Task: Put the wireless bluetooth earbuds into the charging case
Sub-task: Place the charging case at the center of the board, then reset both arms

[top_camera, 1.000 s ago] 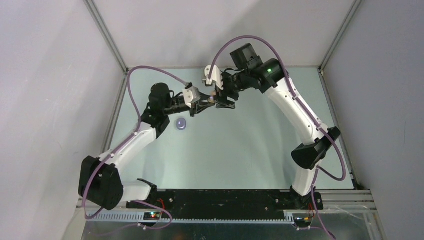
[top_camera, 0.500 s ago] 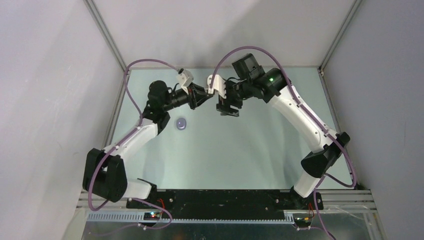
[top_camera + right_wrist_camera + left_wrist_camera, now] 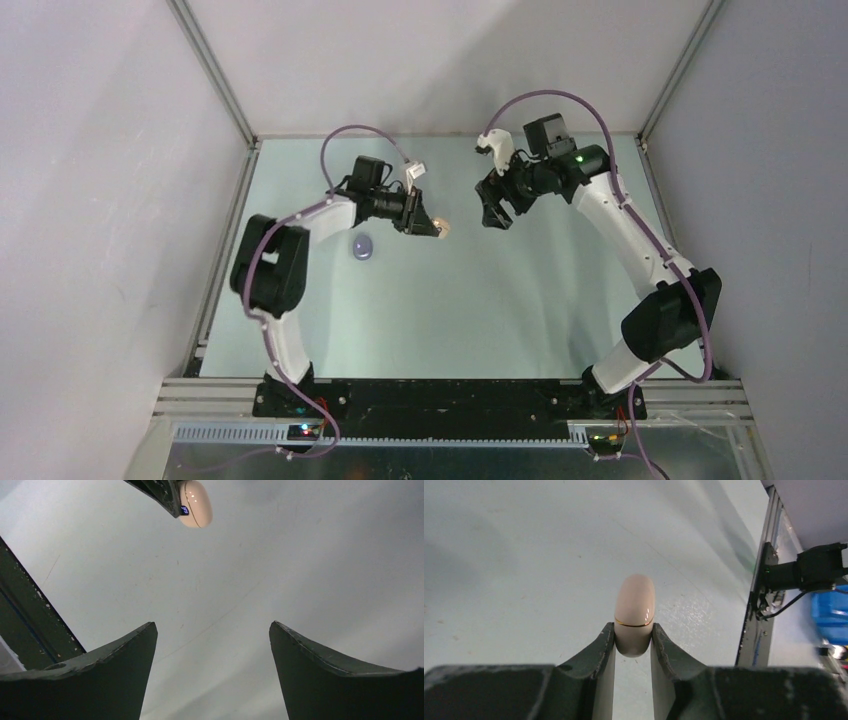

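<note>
The left gripper (image 3: 633, 639) is pinching the glossy cream oval charging case (image 3: 635, 605). The right gripper (image 3: 213, 640), just withdrawn from it, is gaping empty. A lavender oval object (image 3: 363, 247) is lying left of the case.

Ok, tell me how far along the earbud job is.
Done: the charging case is off the table, pinched in the left gripper, its gold seam shut. In hand: nothing else; the right gripper stands open and empty, apart from the case. Left: a lavender piece, too big for an earbud, lies on the table, outside the case. Whether any bud is inside can't be seen.
</note>
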Tool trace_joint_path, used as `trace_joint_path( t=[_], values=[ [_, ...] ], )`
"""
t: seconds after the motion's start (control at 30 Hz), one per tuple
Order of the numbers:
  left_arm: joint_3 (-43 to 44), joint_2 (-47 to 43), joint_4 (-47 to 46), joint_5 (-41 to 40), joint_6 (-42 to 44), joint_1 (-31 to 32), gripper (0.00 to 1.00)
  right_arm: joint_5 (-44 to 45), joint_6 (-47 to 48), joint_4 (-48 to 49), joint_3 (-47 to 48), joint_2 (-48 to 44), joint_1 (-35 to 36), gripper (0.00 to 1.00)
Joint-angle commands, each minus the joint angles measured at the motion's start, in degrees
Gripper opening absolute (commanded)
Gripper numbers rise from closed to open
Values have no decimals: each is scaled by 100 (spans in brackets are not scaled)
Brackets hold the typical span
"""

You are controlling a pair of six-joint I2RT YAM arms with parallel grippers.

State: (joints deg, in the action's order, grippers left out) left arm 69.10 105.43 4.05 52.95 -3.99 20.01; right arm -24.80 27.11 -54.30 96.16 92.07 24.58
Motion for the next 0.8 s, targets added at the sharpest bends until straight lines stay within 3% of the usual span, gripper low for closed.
trace_joint_path(
  t=[0.0,0.1,0.17,0.33,0.53,0.6,0.63,0.7,0.77],
  values=[
    [965,720,2224,521,738,15,10,51,-657,387,-283,-426,-244,88],
    [1315,1251,2929,-671,637,44,18,54,-766,425,-307,-332,-342,90],
    [1418,1414,3219,-1020,767,39,25,48,-785,439,-257,-240,-362,90],
    [1581,1536,3593,-1515,781,39,34,-23,-821,420,-114,25,-374,90],
    [1616,1210,3777,-2217,841,-11,54,108,-1075,473,122,192,-404,91],
    [1625,933,3855,-2335,865,-82,65,335,-1313,614,148,156,-452,91],
    [1633,722,3878,-2369,882,-119,91,445,-1388,702,199,141,-497,91],
    [1680,319,3903,-2487,890,-255,99,651,-1702,950,238,69,-569,92],
    [1716,-147,3732,-2544,894,-374,100,1069,-2055,1233,316,2,-585,92]
  ],
)
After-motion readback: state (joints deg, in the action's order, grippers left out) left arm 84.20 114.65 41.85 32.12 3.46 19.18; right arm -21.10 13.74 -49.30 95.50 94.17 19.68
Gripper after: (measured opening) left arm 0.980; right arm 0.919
